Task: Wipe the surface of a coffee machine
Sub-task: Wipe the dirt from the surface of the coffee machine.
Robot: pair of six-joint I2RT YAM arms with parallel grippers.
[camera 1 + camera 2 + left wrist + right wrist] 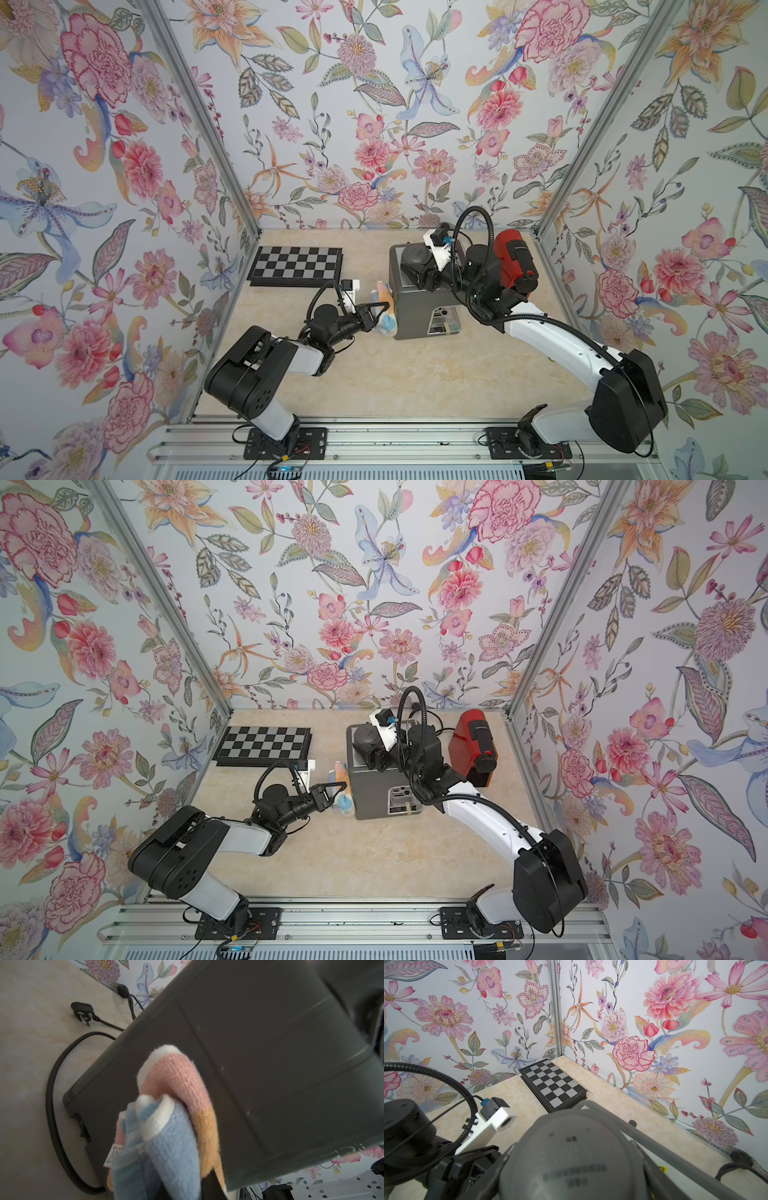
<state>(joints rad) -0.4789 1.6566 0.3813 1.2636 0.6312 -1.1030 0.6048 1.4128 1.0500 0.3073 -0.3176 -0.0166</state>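
Left of the boxy dark grey coffee machine (415,309), the left gripper (379,312) is clenching a pastel knitted cloth (172,1126) and pressing it against the machine's side panel. On top, the right gripper (417,266) is straddling the round grey lid (571,1157), jaws wide; I can't tell whether it's gripping. If the cloth shoves too hard, the machine could go sliding toward the glossy red capsule machine (515,262) on its right. Everything's sitting on a beige marble-look tabletop (395,374), boxed in by floral wallpapered walls (374,124).

The front part of the surface (395,374) is free, and the gap between the chessboard (297,266) and the grey coffee machine (415,309) is passable. A black power cord (52,1095) and a plug (83,1012) lie behind this machine, and the red coffee machine (513,253) stands close on its right.
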